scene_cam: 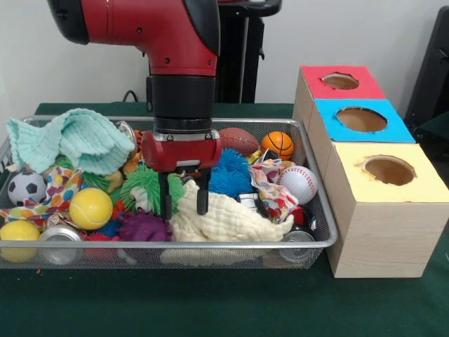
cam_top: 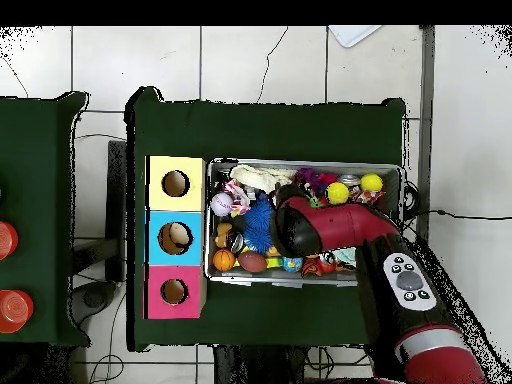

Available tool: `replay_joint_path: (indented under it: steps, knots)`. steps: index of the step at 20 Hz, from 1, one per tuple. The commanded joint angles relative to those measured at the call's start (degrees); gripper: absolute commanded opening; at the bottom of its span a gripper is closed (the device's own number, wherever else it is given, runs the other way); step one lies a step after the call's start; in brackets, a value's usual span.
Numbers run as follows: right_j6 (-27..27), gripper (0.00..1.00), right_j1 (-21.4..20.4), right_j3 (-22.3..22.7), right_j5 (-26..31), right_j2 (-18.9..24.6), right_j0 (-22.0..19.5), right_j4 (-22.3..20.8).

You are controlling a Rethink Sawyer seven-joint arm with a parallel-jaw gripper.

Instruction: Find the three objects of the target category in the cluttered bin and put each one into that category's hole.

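black two-finger claw (scene_cam: 184, 199) open, narrow, empty; tips straddle near-left edge of cream knitted cloth (scene_cam: 228, 219) in wire mesh bin (scene_cam: 319, 210).

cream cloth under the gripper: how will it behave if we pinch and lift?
The cream cloth lies crumpled and folded, so it is probably floppy and will drape. It looks light. Balls crowd it, so the baseball may roll. The gripper stands open above it.
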Motion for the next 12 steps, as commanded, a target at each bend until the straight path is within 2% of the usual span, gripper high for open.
replay_joint_path:
  steps: [1, 9, 12]
  knots:
    - [4.3, 1.00, 2.8, 6.7, 9.1, 7.7, -2.9, 5.6]
    - [4.8, 1.00, 5.6, 7.6, 7.4, 8.2, -3.1, 7.7]
    - [5.1, 1.00, 6.6, 6.3, 5.4, 5.7, -1.1, 6.1]
